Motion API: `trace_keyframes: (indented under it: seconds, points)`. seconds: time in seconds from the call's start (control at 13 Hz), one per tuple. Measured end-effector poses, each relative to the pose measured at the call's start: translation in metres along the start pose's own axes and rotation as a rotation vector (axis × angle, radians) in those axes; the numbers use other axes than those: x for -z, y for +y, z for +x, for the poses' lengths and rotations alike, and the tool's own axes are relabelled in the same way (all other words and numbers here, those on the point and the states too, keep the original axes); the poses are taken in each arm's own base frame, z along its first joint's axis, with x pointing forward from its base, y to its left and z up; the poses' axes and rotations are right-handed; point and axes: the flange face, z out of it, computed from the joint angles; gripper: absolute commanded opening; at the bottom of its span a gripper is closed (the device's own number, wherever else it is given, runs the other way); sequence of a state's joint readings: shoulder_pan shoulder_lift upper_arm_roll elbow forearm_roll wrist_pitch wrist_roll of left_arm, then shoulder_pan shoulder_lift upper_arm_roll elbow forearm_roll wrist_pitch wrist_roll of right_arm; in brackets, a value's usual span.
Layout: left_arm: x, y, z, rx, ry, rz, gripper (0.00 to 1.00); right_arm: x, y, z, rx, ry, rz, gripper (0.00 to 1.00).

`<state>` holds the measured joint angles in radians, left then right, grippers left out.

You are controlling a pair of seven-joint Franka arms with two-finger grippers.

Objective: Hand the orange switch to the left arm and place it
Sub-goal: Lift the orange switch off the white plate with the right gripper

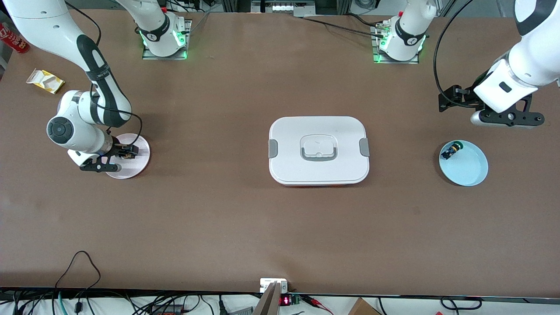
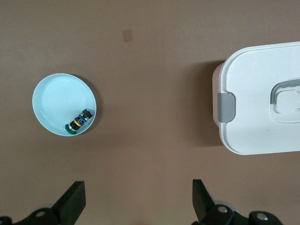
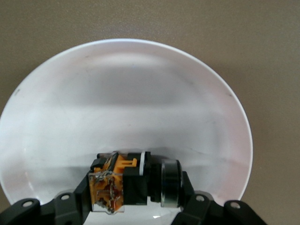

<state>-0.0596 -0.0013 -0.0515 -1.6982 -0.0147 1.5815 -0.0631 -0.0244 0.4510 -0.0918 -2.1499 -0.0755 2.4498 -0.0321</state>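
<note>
Right wrist view puts me almost on top of the right hand (image 3: 133,199), down low on the pink plate (image 3: 126,89) with its fingers (image 3: 187,187) closed on the orange switch (image 3: 133,180). The switch lies on its side between the pads, orange body at one end and dark round cap at the other, and I think it sits on the plate, though the hand hides the contact. From the front view, that plate (image 1: 139,164) sits toward the right arm's end of the bench (image 1: 218,210), with the right hand (image 1: 124,151) over it.

Out in the middle of the bench is the box (image 1: 319,150), white, lid on, grey clips at both ends. Toward the left arm's end lies a blue plate (image 1: 468,168) with a small black switch (image 1: 451,151) by its rim. The left hand (image 1: 507,117) waits up in the air with its jaws spread wide and nothing between them, over bare bench just by the blue plate.
</note>
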Motion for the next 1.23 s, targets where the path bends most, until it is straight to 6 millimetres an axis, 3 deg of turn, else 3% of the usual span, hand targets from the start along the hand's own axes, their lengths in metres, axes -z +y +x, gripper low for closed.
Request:
trace_keyframes:
  seconds: [0.15, 0.31, 0.77, 1.08, 1.23]
  points:
    - [0.000, 0.000, 0.000, 0.000, 0.000, 0.000, 1.00, 0.007, -0.013, 0.003, 0.022, -0.008, 0.007, 0.18]
    - [0.000, 0.000, 0.000, 0.000, 0.000, 0.000, 1.00, 0.030, -0.022, 0.008, 0.042, 0.015, 0.011, 0.18]
    - [0.000, 0.000, 0.000, 0.000, 0.000, 0.000, 1.00, 0.158, -0.059, 0.019, 0.119, 0.096, 0.015, 0.18]
    - [0.000, 0.000, 0.000, 0.000, 0.000, 0.000, 1.00, 0.238, -0.096, 0.014, 0.188, 0.109, 0.018, 0.18]
    - [0.000, 0.000, 0.000, 0.000, 0.000, 0.000, 1.00, 0.273, -0.106, 0.012, 0.211, 0.117, 0.043, 0.18]
